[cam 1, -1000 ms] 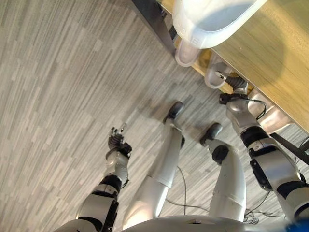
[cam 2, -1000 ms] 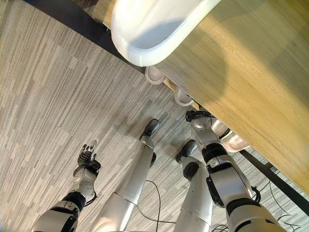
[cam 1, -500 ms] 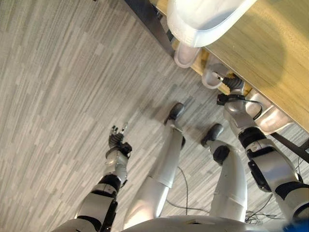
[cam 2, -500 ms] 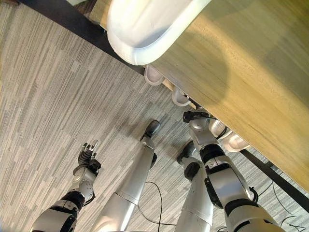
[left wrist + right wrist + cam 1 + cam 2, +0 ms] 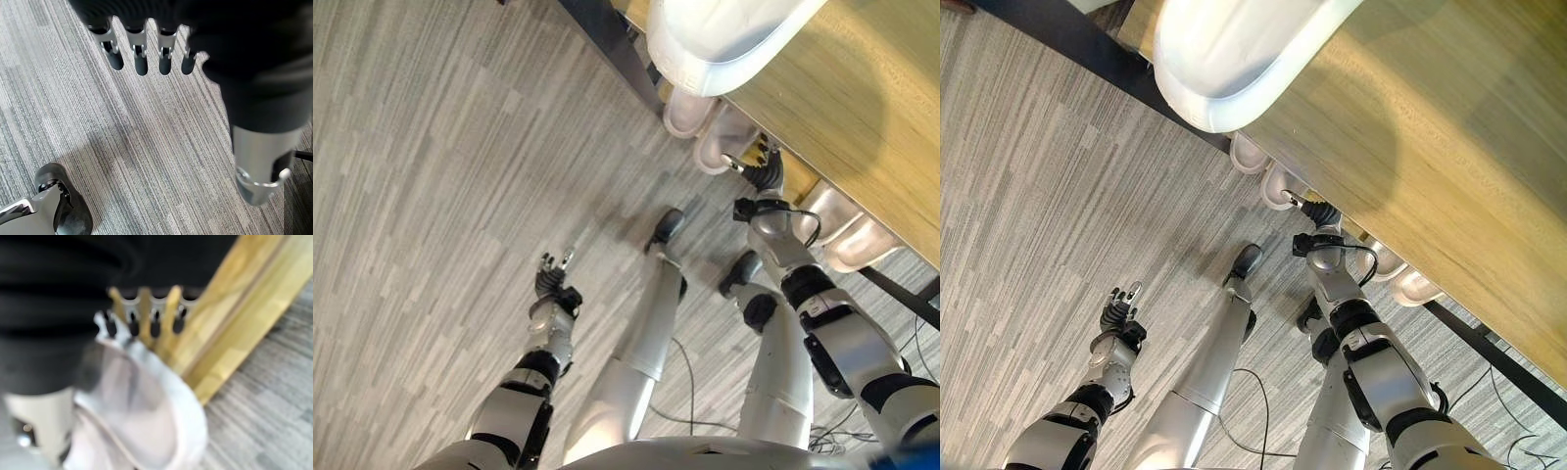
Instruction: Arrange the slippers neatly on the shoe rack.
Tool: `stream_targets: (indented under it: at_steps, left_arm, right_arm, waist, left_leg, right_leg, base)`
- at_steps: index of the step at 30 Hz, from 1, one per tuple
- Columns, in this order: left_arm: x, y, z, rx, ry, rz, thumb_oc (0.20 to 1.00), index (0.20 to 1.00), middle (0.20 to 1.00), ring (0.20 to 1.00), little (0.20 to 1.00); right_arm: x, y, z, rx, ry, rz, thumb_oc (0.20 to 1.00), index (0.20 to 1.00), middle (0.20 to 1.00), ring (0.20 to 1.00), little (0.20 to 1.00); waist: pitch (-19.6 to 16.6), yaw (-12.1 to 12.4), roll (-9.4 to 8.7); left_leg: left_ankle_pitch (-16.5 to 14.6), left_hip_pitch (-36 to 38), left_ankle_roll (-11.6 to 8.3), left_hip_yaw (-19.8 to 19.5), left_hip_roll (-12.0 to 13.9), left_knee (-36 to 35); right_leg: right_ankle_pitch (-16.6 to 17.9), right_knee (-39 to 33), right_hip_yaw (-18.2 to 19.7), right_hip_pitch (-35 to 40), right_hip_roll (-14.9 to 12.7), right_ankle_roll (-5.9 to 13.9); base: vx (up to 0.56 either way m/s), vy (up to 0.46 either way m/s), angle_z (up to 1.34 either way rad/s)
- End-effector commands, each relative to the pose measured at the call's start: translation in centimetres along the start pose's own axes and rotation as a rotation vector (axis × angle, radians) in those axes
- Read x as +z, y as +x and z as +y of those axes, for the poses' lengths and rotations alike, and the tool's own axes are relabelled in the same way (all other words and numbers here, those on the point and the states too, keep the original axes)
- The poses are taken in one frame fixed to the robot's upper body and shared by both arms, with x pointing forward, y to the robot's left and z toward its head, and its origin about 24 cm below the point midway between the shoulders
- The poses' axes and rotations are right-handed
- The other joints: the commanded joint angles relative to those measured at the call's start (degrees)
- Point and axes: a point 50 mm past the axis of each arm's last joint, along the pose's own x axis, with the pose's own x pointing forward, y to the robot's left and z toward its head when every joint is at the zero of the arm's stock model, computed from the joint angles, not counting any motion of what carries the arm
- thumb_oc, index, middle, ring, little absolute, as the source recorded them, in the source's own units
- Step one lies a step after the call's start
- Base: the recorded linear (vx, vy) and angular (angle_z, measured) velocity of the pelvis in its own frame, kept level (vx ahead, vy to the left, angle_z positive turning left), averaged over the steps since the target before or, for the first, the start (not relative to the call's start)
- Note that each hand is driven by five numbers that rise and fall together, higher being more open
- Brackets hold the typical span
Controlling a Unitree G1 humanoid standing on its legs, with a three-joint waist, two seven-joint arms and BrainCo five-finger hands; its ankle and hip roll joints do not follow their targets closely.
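A wooden shoe rack (image 5: 867, 117) fills the upper right. One big white slipper (image 5: 720, 39) lies on its top board. More white slippers poke out of a lower shelf: one at the left (image 5: 685, 113) and two further right (image 5: 822, 206), (image 5: 862, 245). My right hand (image 5: 762, 174) reaches to that shelf, its fingers spread open beside a white slipper (image 5: 717, 147) that sits right beside the left one. In the right wrist view this slipper (image 5: 146, 421) lies beside the fingers (image 5: 142, 323). My left hand (image 5: 551, 284) hangs open over the floor, holding nothing.
Grey striped carpet (image 5: 431, 176) covers the floor to the left of the rack. A dark metal frame bar (image 5: 607, 29) runs along the rack's near edge, and another dark bar (image 5: 901, 294) slants at the lower right.
My right hand has moved left along the lower shelf with the white slipper, which now sits next to the leftmost one. The left hand has stayed in place.
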Motion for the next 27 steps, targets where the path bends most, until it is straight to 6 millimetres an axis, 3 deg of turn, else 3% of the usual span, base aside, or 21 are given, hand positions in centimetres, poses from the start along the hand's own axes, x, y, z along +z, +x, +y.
stream_targets:
  at_steps: [1,2,4,5,10,15,23,27]
  left_arm:
    - [-1.0,-0.3,2.8,0.074,0.076,0.042,1.0,1.0,1.0,1.0,1.0]
    - [-1.0,-0.3,2.9,0.075,0.076,0.042,1.0,1.0,1.0,1.0,1.0]
    - [-1.0,-0.1,2.3,0.071,0.073,0.052,1.0,1.0,1.0,1.0,1.0]
    - [-1.0,-0.1,2.3,0.071,0.074,0.053,1.0,1.0,1.0,1.0,1.0]
    - [-1.5,-0.1,1.8,0.082,0.058,0.083,1.0,1.0,1.0,1.0,1.0]
    - [-2.4,-0.5,3.2,0.104,0.081,0.124,1.0,1.0,1.0,1.0,1.0]
    - [-4.2,-1.5,4.5,0.076,0.18,0.196,1.0,1.0,1.0,1.0,1.0]
    - [-4.7,-1.8,4.5,0.061,0.193,0.21,1.0,1.0,1.0,1.0,1.0]
  right_arm:
    - [-3.3,-1.9,1.4,0.003,0.177,0.155,1.0,1.0,1.0,1.0,1.0]
    - [-3.3,-1.9,1.4,0.003,0.178,0.156,1.0,1.0,1.0,1.0,1.0]
    - [-7.3,-4.0,-0.2,-0.088,0.208,0.308,1.0,1.0,1.0,1.0,1.0]
    - [-7.3,-4.0,-0.2,-0.089,0.208,0.309,1.0,1.0,1.0,1.0,1.0]
    - [-12.8,-8.6,-3.0,-0.203,0.178,0.498,1.0,1.0,1.0,1.0,1.0]
    - [-15.5,-11.6,-4.5,-0.168,0.086,0.607,1.0,1.0,1.0,1.0,1.0]
    - [-17.5,-14.6,-3.9,0.131,-0.187,0.672,1.0,1.0,1.0,1.0,1.0]
    - [-18.2,-16.1,-3.6,0.198,-0.219,0.704,1.0,1.0,1.0,1.0,1.0]
  waist:
    - [-0.3,-0.98,0.06]
    - [-0.27,-0.94,0.06]
    - [-0.54,-2.32,-0.06]
    - [-0.47,-2.27,-0.07]
    - [-0.5,-4.99,0.09]
    - [-1.07,-6.19,0.59]
    - [-1.14,-6.17,1.1]
    - [-1.52,-6.05,1.22]
  left_leg:
    - [3.42,1.4,1.91,7.27,4.84,-7.82]
    - [3.41,1.5,1.91,7.27,4.86,-7.84]
    - [2.98,3.66,1.99,7.8,5.47,-8.18]
    - [2.98,3.82,1.99,7.81,5.5,-8.25]
    - [3.45,8.74,2.03,9.25,7.28,-11.04]
    - [4.59,16.13,1.9,9.86,8.2,-15.87]
    - [6.5,26.58,1.54,9.87,8.44,-21.17]
    - [6.44,29.04,1.49,9.8,8.5,-21.3]
  right_leg:
    - [-2.0,3.08,7.63,0.84,1.07,1.71]
    - [-2.0,3.04,7.62,0.95,1.09,1.7]
    - [-1.84,2.34,7.64,2.63,1.61,1.58]
    - [-1.83,2.27,7.64,2.79,1.63,1.57]
    - [-0.51,-0.61,7.51,6.93,2.6,2.04]
    - [1.25,-5.78,6.72,13.37,4.01,2.16]
    - [2.56,-12.55,5.33,24.73,5.38,1.21]
    - [2.62,-13.36,5.03,27.81,5.47,1.08]
  base:
    - [0.0,0.0,0.0]
    - [-0.02,0.03,-0.01]
    - [-0.04,0.049,-0.02]
    - [-0.05,0.042,-0.04]
    - [-0.05,0.053,-0.1]
    - [-0.06,0.03,-0.23]
    - [-0.06,-0.043,-0.1]
    - [-0.03,-0.033,0.04]
